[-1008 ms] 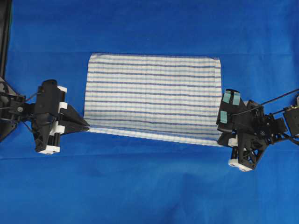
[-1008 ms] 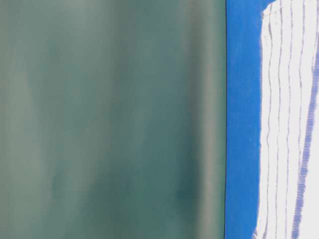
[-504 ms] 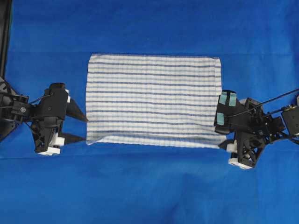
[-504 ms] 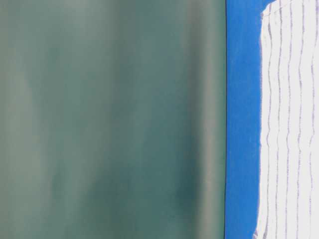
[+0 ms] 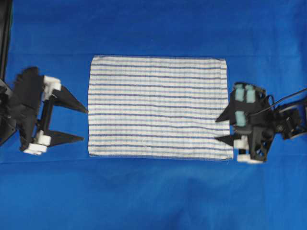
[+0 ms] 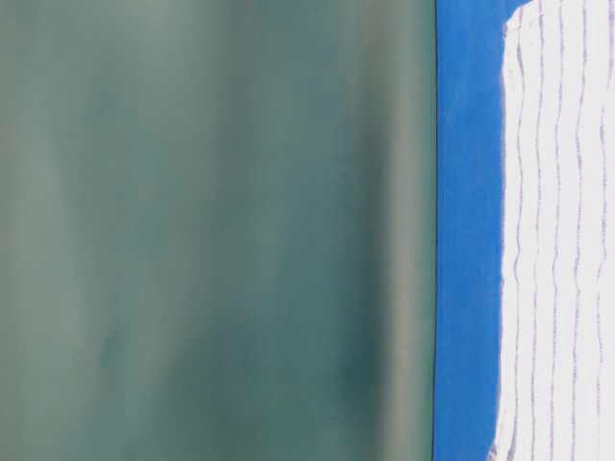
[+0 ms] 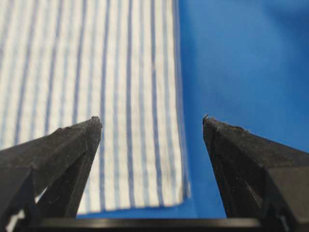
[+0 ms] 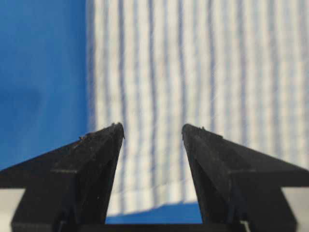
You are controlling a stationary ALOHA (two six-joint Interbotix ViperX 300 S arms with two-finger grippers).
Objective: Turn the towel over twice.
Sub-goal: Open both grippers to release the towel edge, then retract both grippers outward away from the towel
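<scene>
The towel (image 5: 157,106), white with thin blue stripes, lies spread flat in the middle of the blue-covered table, all its edges down. My left gripper (image 5: 85,125) stands open just off the towel's left edge, near its front corner, holding nothing. My right gripper (image 5: 216,129) is open too, its fingertips over the towel's right edge near the front corner. In the left wrist view the towel (image 7: 96,96) lies beyond the wide-apart left gripper (image 7: 152,121). The right wrist view has the towel (image 8: 193,87) ahead of the open right gripper (image 8: 153,128). The towel (image 6: 557,240) also shows in the table-level view.
A plain blue cloth (image 5: 153,196) covers the whole table, with free room in front of and behind the towel. A dark frame (image 5: 5,38) stands at the far left edge. A green wall (image 6: 211,230) backs the table in the table-level view.
Both grippers went from shut on the towel's front corners to open. The lifted front edge dropped and the towel now lies flat. The left arm rose.
</scene>
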